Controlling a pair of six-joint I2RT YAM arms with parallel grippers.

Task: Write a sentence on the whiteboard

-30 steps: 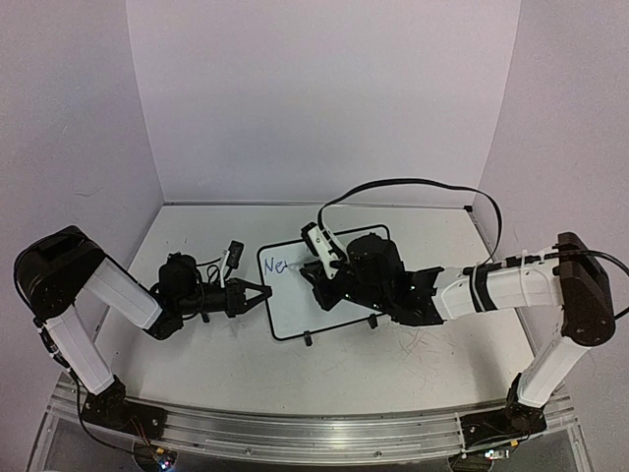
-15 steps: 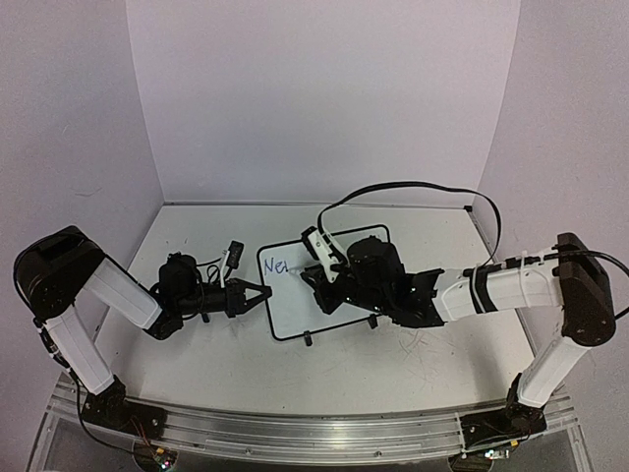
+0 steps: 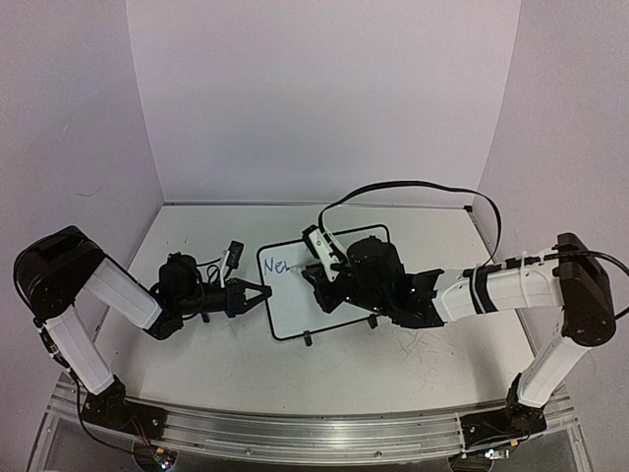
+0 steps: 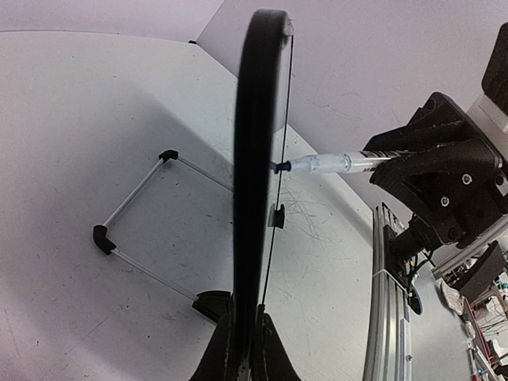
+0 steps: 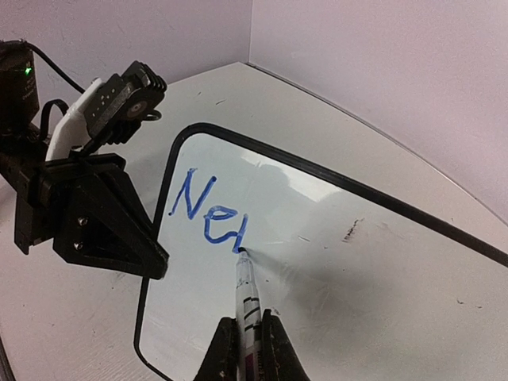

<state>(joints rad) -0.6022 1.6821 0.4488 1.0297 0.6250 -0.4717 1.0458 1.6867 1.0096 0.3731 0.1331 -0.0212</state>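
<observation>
Since a second ago, we see the sentence gain one more blue stroke. It now reads "Ne" plus an upright stroke, at the top left corner of the whiteboard, which stands midway between the left and right edges of the table. The right gripper is clamped on the marker, whose tip touches the board at that stroke's foot. The left wrist view shows the left gripper pinching the board's edge, with the wire stand behind.
</observation>
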